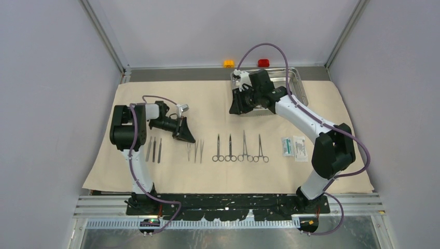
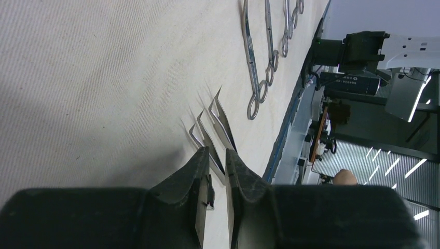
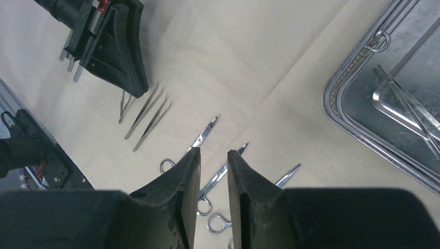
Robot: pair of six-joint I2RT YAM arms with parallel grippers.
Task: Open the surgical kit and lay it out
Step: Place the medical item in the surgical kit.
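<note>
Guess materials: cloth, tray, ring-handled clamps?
Cloth: woven fabric, matte beige; fine weave ribs show up close. Tray: likely stainless steel, shiny grey, reflective, with a rolled rim. Clamps: polished metal, probably steel; bright glints along the shanks.

Left hand (image 2: pixel 217 152) low, right hand (image 3: pixel 214 152) raised; both ajar.

A small orange block (image 1: pixel 229 63) and a small red block (image 1: pixel 263 63) sit near each other but apart on the grey tabletop (image 1: pixel 171 73) at its far edge, below the pale back wall (image 1: pixel 223 26), orange left of red.
</note>
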